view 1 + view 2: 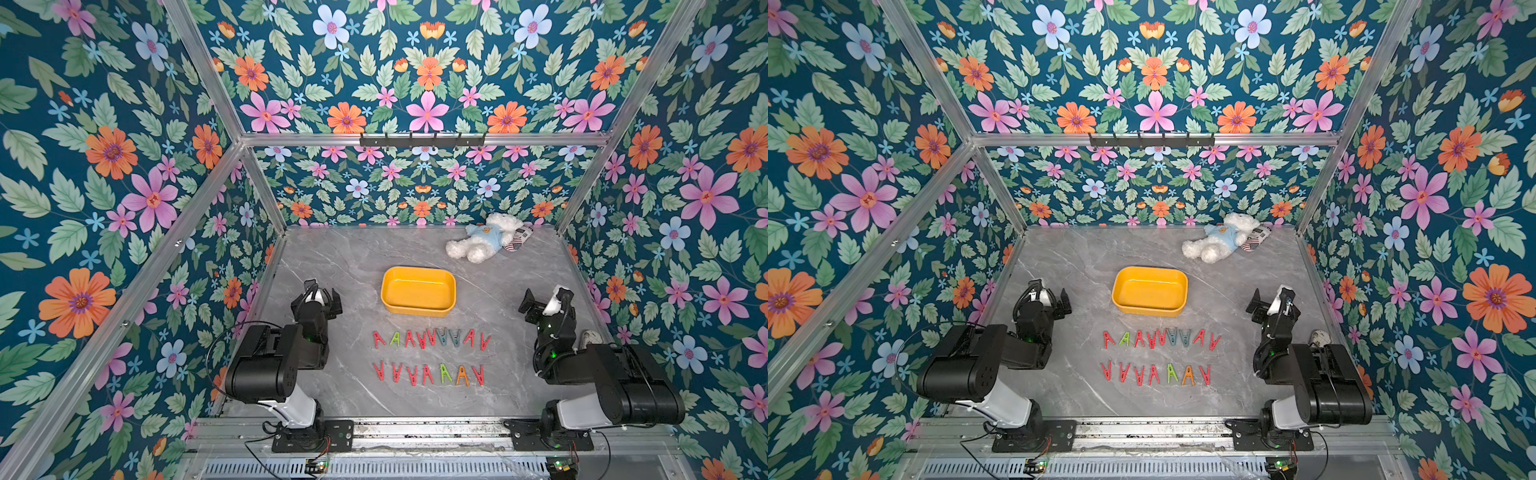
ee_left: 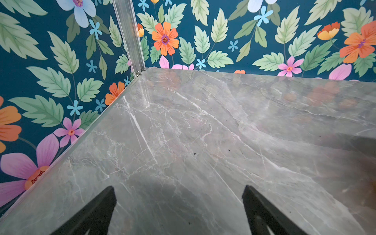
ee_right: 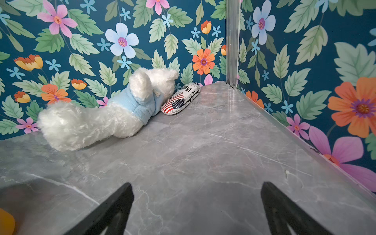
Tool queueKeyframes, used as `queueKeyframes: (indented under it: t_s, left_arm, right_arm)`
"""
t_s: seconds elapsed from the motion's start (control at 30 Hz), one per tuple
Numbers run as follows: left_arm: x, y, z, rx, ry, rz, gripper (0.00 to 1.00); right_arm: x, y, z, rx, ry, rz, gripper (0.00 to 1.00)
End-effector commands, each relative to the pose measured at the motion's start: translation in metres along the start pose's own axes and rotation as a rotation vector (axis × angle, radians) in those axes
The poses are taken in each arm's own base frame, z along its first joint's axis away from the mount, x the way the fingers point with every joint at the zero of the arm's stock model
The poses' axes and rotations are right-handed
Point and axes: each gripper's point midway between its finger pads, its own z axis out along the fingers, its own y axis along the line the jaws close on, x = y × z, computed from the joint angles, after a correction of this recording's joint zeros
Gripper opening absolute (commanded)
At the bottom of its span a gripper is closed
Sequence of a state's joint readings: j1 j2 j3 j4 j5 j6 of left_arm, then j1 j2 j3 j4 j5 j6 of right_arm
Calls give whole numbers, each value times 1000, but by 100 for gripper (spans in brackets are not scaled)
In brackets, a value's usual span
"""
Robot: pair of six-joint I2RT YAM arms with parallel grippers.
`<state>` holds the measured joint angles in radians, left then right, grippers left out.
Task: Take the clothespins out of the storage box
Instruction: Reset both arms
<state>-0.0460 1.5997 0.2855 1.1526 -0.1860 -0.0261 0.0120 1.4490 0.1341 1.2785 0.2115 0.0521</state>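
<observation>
Inside the flowered enclosure, on the grey marble table [image 1: 353,257], the yellow storage box [image 1: 417,309] sits mid-table and looks empty, though its near wall may hide a sliver of its floor. The clothespins [image 1: 422,340] lie in two rows just near of it. The left gripper [image 2: 179,189] and right gripper [image 3: 196,185] hang at either side, jaws wide and holding nothing. I judge the emptying done, so the next move calls only for a check of the box.

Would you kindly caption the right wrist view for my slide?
Open right gripper over the table, facing plush bear and flag-print case.
</observation>
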Motion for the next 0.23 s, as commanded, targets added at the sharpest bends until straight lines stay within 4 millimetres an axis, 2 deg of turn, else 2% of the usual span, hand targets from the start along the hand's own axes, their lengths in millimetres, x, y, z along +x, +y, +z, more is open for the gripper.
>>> queueKeyframes:
  t_s: [0.0,0.2]
  left_arm:
    - [-16,-1,-1,5,-63,-6,100]
    - [-16,-1,0,5,-63,-6,100]
  right_arm:
    - [-15,4,-1,-15,-63,3,99]
    - [-15,4,-1,-16,-60,2,99]
